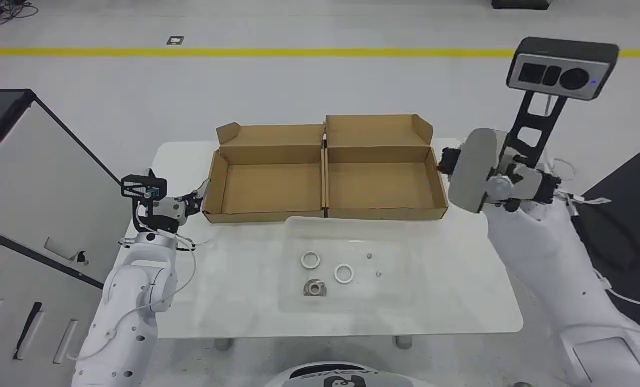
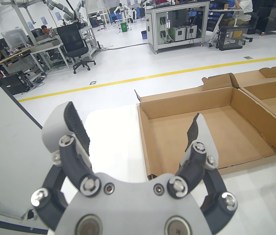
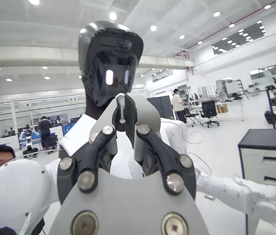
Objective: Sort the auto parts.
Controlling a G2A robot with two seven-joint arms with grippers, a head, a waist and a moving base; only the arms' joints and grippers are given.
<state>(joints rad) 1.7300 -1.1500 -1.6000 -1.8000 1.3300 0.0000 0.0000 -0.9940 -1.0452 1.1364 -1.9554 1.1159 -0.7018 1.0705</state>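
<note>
A clear shallow tray [image 1: 396, 291] at the table's middle holds two white rings [image 1: 311, 258] [image 1: 344, 274], a grey metal part [image 1: 316, 287] and some tiny bits [image 1: 371, 255]. Two open cardboard boxes stand side by side behind it, the left box [image 1: 270, 190] and the right box [image 1: 385, 185]. My left gripper [image 1: 193, 200] [image 2: 133, 113] is open and holds nothing, just off the left box's [image 2: 209, 133] outer wall. My right gripper [image 1: 476, 167] [image 3: 124, 113] is raised beside the right box, facing up, shut on a threaded metal bolt [image 3: 121, 108].
The white table [image 1: 240, 287] has bare room left and right of the tray. A grey cabinet [image 1: 50, 187] stands close by the table's left side. The second box [image 2: 275, 91] lies beyond the first in the left wrist view.
</note>
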